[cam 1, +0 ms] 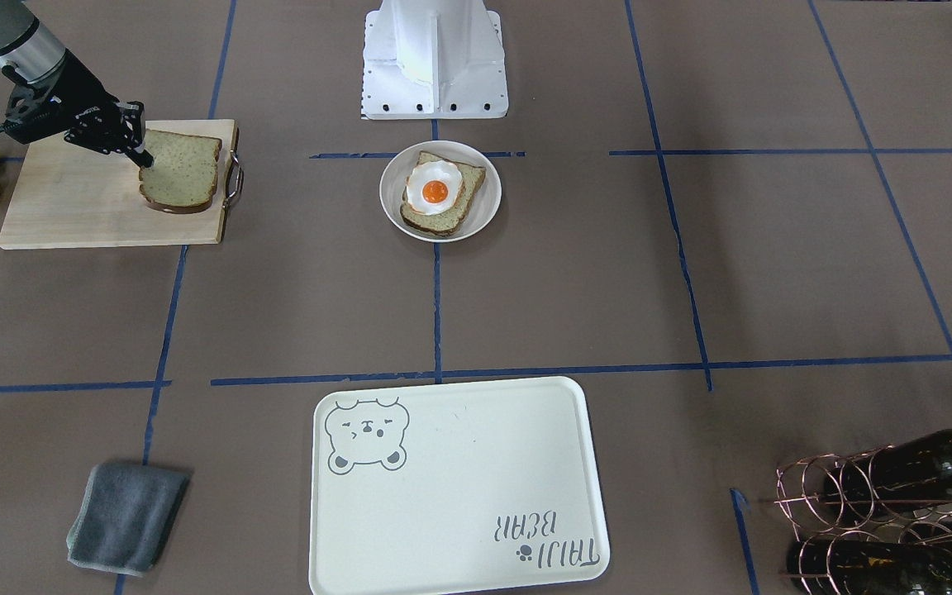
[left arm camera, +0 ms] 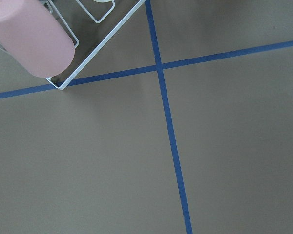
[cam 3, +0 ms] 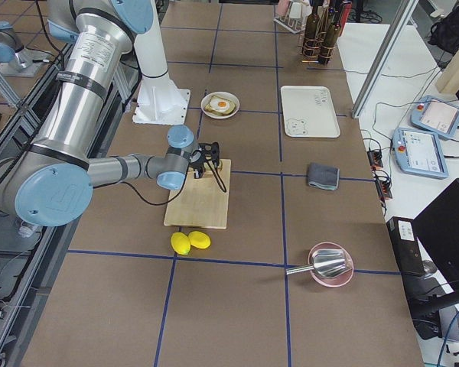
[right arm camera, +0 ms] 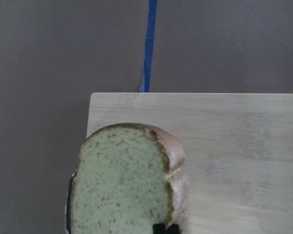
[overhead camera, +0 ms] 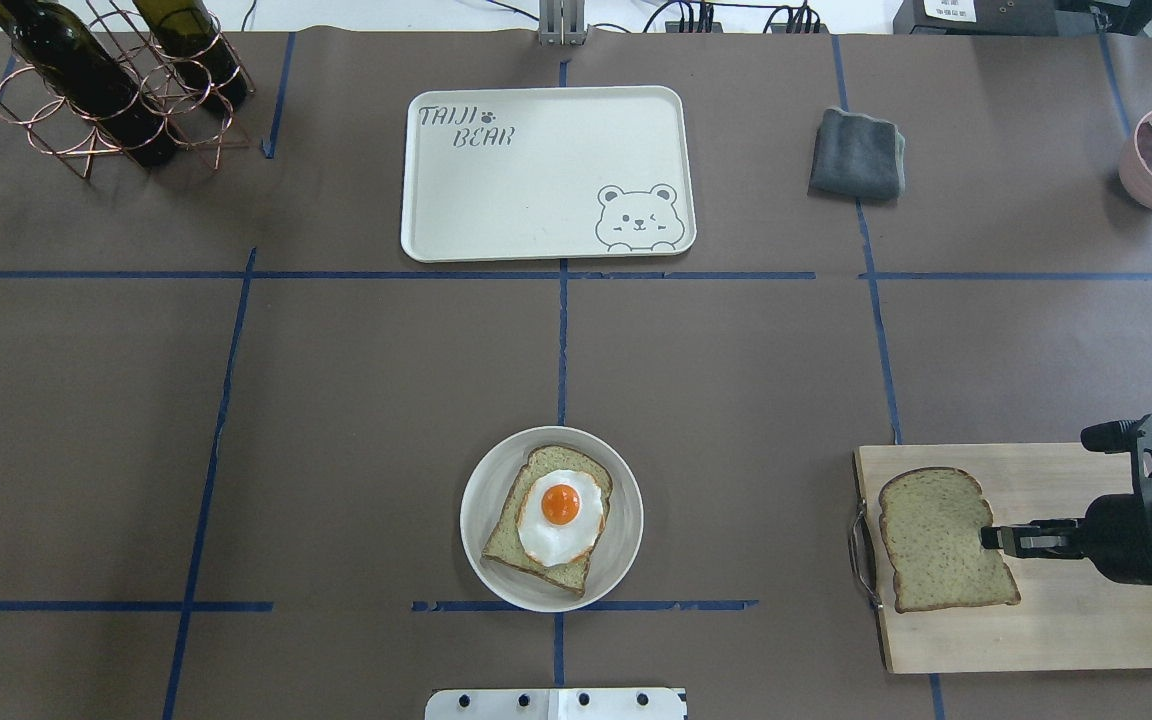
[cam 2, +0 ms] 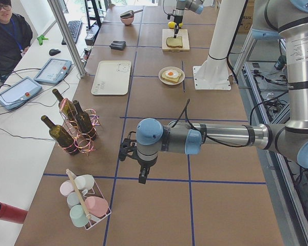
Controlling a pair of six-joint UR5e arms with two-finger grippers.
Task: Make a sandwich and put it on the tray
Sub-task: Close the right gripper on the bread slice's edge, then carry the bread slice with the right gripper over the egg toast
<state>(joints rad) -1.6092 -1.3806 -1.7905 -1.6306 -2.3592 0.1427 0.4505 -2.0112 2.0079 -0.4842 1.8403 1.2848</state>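
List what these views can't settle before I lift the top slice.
Left claw: seen only in exterior left, small and dark; open or shut unclear.
Right claw: grip on the bread slice unsure; tips cut by right wrist view's bottom edge.
Lower slice: egg covers its middle.

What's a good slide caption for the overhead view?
Right gripper grips a bread slice at the cutting board; the egg-topped slice sits in the dish.

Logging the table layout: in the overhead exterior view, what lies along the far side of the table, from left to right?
wine bottles in a wire rack → tray → grey cloth → pink bowl
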